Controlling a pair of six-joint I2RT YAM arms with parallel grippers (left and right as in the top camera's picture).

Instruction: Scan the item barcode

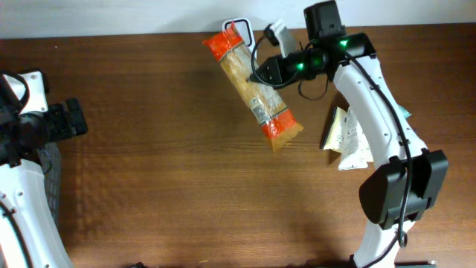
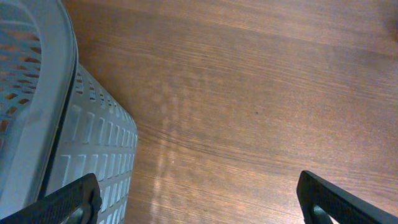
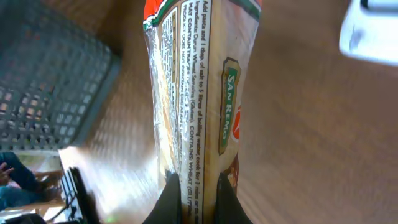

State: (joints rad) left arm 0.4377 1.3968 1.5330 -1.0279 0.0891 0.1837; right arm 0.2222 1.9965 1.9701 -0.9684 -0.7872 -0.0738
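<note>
**Orange-ended pasta packet, clamped at mid-length by the right arm**

Orange end seals and a clear middle marked the pasta packet (image 3: 186,93), a San Remo bag. The right gripper (image 3: 199,200) was closed on it, with the dark fingers (image 3: 169,202) pinching the narrow long edge. The grip sat near mid-length, probably so that neither end drooped and both broad faces stayed bare for reading. From above, the packet (image 1: 253,85) lay slantwise at the far middle of the wooden table (image 1: 163,186). It appeared to be lifted off the surface, though contact could not be ruled out. The ingredients panel faced the wrist camera, and no barcode could be made out in any view.

Just beyond the packet's upper end was a white device (image 1: 277,33) with a black cable loop (image 1: 239,26). This was judged to be the scanner, close by but apart from the packet. The gripper's own body lay to the right of the packet, and the bag would likely need turning to present its code.

A pale sachet (image 1: 346,140) lay beside the right arm, untouched.

Farthest off, at the left edge, the left gripper (image 2: 198,202) hung with its jaws spread wide and holding nothing. It was next to a perforated grey basket (image 2: 68,118) and well apart from the work.
</note>
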